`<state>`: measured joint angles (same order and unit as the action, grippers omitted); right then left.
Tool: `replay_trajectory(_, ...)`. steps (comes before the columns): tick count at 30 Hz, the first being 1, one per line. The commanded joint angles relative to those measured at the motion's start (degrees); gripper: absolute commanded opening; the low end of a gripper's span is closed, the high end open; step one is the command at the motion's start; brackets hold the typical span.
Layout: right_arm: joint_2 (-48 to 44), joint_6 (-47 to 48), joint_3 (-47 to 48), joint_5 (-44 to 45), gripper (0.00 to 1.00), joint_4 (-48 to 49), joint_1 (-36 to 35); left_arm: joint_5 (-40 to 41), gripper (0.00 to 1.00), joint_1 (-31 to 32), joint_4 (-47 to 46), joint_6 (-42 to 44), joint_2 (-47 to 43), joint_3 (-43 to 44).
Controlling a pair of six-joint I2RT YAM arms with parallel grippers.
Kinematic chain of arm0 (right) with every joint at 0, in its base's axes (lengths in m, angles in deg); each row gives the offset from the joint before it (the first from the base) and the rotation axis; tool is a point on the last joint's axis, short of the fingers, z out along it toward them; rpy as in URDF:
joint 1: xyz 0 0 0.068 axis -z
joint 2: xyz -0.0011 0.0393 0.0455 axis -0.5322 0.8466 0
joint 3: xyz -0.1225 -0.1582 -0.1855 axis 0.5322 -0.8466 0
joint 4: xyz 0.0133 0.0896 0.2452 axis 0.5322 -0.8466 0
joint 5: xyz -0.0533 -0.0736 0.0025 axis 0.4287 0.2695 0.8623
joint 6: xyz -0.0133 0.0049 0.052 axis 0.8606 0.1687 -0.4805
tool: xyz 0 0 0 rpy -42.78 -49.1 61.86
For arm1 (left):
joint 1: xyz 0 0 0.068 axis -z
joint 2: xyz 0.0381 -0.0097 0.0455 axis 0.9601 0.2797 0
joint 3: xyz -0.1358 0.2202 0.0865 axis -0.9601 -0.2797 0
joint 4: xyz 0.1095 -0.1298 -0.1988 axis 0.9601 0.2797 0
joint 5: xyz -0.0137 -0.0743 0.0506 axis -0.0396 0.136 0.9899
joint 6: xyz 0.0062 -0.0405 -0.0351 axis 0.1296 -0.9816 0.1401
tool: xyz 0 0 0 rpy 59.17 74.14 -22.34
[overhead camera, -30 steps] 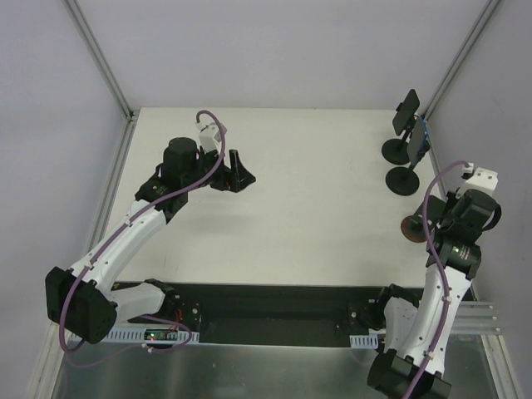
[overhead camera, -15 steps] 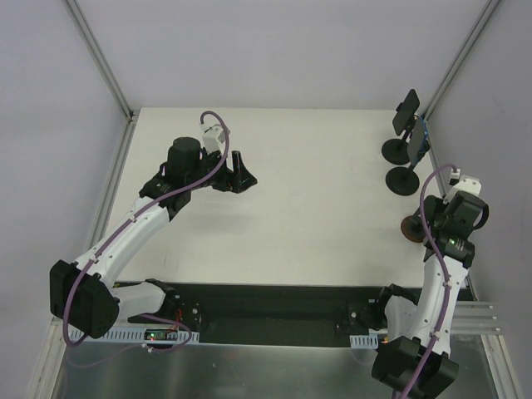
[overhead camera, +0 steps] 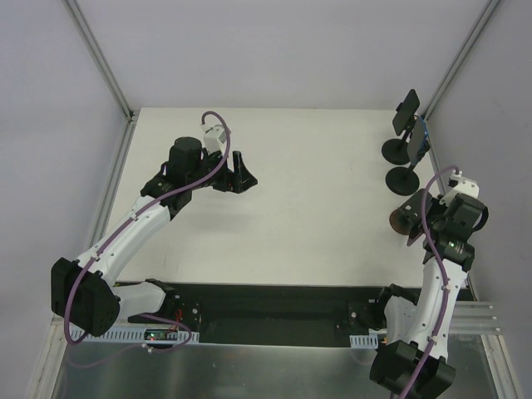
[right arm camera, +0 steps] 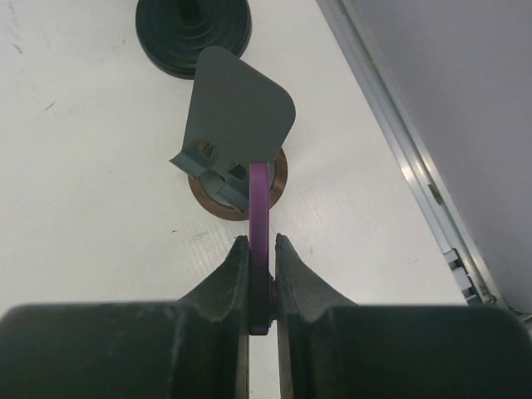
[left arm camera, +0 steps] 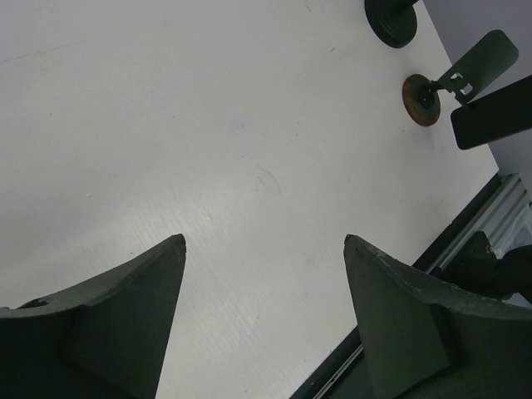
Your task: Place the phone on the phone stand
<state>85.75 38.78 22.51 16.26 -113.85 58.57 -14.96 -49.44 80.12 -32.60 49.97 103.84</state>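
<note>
My right gripper (right arm camera: 260, 241) is shut on a purple-edged phone (right arm camera: 259, 208), held edge-on and upright. The phone's far end is just in front of the phone stand's grey back plate (right arm camera: 241, 104), over its cradle and brown round base (right arm camera: 278, 187); I cannot tell whether they touch. In the top view the right gripper (overhead camera: 420, 220) is at the table's right edge beside the brown base (overhead camera: 400, 221). The left wrist view shows the stand (left arm camera: 421, 98) and the dark phone (left arm camera: 495, 112) far off. My left gripper (left arm camera: 264, 241) is open and empty, over the table a little left of its middle.
Two more stands on black round bases (overhead camera: 403, 178) (overhead camera: 396, 150) hold phones at the far right corner; one black base (right arm camera: 193, 33) lies just beyond the brown one. The enclosure's right wall and metal rail (right arm camera: 391, 141) run close beside the right gripper.
My right gripper has turned and shifted a little left and away with the phone, closer over the brown-based stand. The left arm has barely moved.
</note>
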Motion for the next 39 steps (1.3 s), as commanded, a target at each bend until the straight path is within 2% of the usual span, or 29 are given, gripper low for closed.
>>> replay_trajectory(1, -1.22, -5.24, 3.35, -6.05, 0.0, 1.93, 0.3, -1.54, 0.75, 0.03, -2.59, -0.53, -0.11, -0.06)
replay_trajectory(9, -0.87, -7.89, 4.13, -9.49, 0.0, 2.2, 0.3, -1.54, 0.75, 0.03, -2.59, -0.62, 0.16, 0.03)
replay_trajectory(16, -1.92, -5.96, 7.91, -12.39, 0.0, -6.76, -1.36, -2.07, 0.76, 0.12, -2.59, -0.71, 0.51, 0.03)
replay_trajectory(22, -3.25, 1.67, 10.38, -14.94, 0.0, -3.18, -1.8, -2.25, 0.76, 0.03, -2.59, -0.89, 0.86, 0.03)
replay_trajectory(27, 2.29, 6.96, 10.11, -19.42, 0.0, 3.24, -0.23, -1.63, 0.75, 0.12, -2.59, -0.62, 0.6, -0.15)
replay_trajectory(28, 3.25, 7.84, 10.37, -23.77, 0.0, 5.95, 0.21, -1.8, 0.75, 0.12, -2.51, -0.62, 0.51, -0.15)
replay_trajectory(31, 8.7, 13.36, 13.79, -28.45, 0.0, 3.44, 2.23, -1.81, 0.75, 0.03, -2.59, -0.62, 0.51, -0.15)
replay_trajectory(33, 11.16, 17.24, 15.73, -28.3, 0.0, 2.55, 4.68, -2.15, 0.75, 0.2, -2.59, -0.53, 0.33, -0.06)
replay_trajectory(39, 14.51, 19.09, 16.44, -36.38, 0.0, 4.39, 5.93, -2.42, 0.78, 1.17, -2.59, -0.1, -0.55, -0.06)
